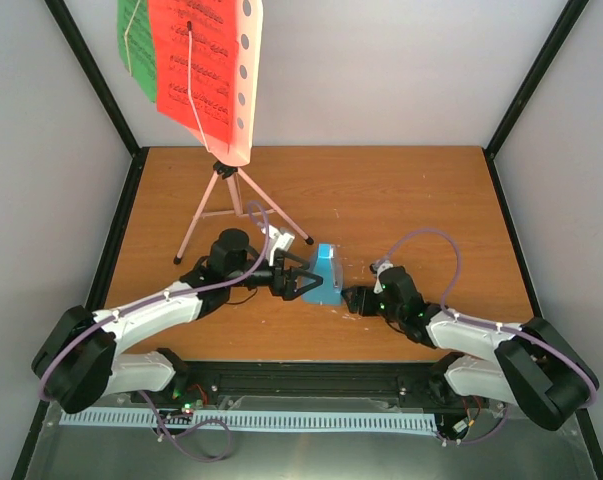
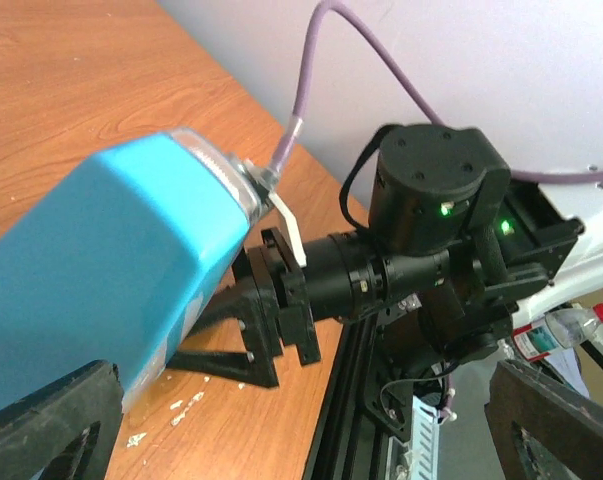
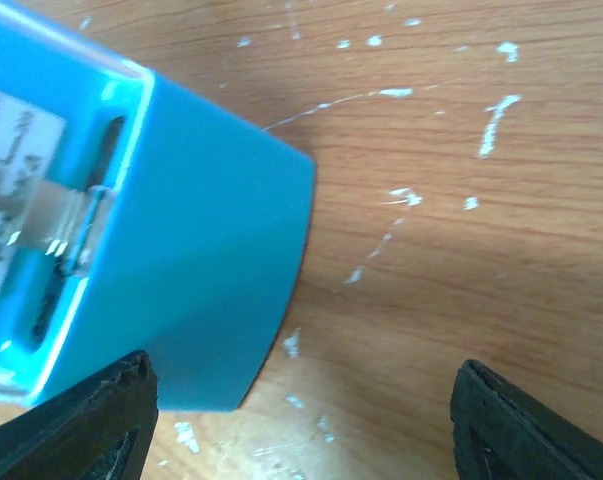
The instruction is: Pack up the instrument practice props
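The small blue metronome [image 1: 329,273] with its clear cover sits on the table [image 1: 401,200] between my two arms. My left gripper [image 1: 312,284] is open at its left side. In the left wrist view the metronome [image 2: 111,270] fills the left half and overlaps my left fingertip [image 2: 51,425]. My right gripper [image 1: 350,299] is open at its right side. In the right wrist view the metronome [image 3: 171,230] lies toward the left finger [image 3: 76,420], apart from the right finger. The pink tripod music stand [image 1: 226,190] stands at the back left, holding red [image 1: 196,60] and green [image 1: 133,40] pages.
Grey walls with black corner posts [image 1: 111,100] enclose the table on three sides. One tripod leg [image 1: 281,215] reaches close to my left wrist. White scuff marks [image 3: 491,120] speckle the wood near the metronome. A black rail [image 1: 311,375] runs along the near edge.
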You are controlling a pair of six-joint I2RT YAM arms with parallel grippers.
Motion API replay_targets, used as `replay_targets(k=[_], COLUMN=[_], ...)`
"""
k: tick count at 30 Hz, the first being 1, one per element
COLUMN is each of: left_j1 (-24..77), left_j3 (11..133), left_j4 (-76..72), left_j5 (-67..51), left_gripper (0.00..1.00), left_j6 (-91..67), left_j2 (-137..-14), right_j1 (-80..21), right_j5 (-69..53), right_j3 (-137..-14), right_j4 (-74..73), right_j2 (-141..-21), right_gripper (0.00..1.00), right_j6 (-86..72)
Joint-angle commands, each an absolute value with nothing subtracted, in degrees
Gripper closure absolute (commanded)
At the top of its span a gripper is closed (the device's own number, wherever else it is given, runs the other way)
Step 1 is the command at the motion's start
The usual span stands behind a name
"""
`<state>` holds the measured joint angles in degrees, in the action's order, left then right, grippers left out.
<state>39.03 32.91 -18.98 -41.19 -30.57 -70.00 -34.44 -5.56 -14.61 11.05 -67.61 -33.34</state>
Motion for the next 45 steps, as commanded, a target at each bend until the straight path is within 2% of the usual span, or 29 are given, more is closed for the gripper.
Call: replay_targets(k=[1,5,9,13,18,24,29,33,39,45], left_j1=[37.9,37.1,37.0,37.2,38.5,39.7,38.8,34.1,23.1,16.7], left_j3=[36.0,37.0,39.4,42.9,47.9,51.1,51.3,48.8,48.6,49.7], left_j4=[-17.3,-17.2,-18.0,-19.3,-20.7,-25.3,-22.8,-20.1,-5.3,6.0], left_j5=[-40.1,-39.3,-41.6,-45.7,-52.6,-56.6,-51.9,-47.4,-44.7,-44.6], left_gripper=[0.01,0.01,0.00,0.01,0.01,0.01,0.01,0.01,0.01,0.01], left_j6=[-32.9,-31.3,-29.1,-25.6,-23.0,-23.3,-20.5,-21.8,-21.0,-17.8], left_j2=[-70.3,-71.9,-76.3,-81.2,-87.1,-92.8,-88.2,-80.9,-69.8,-60.2], right_j1=[-35.8,-35.8,-35.9,-35.9,-35.8,-35.7,-35.8,-35.8,-35.8,-35.8], right_j5=[-7.7,-3.4,1.0,6.7,11.2,5.5,0.4,0.6,-8.3,-6.8], right_j3=[-12.5,-10.6,-10.2,-9.8,-10.3,-12.5,-18.5,-25.0,-32.4,-36.2], right_j4=[15.8,11.9,4.7,-3.2,-10.9,-9.9,-10.8,-12.1,-7.4,-8.0], right_j2=[-65.2,-57.6,-47.7,-36.0,-21.6,-14.3,-19.4,-31.4,-46.2,-54.1], right_gripper=[0.22,0.18,0.06,0.00,0.00,0.00,0.00,0.00,0.00,0.00], right_j6=[-33.1,-33.6,-33.3,-34.2,-35.4,-31.0,-24.0,-18.9,-8.7,0.5])
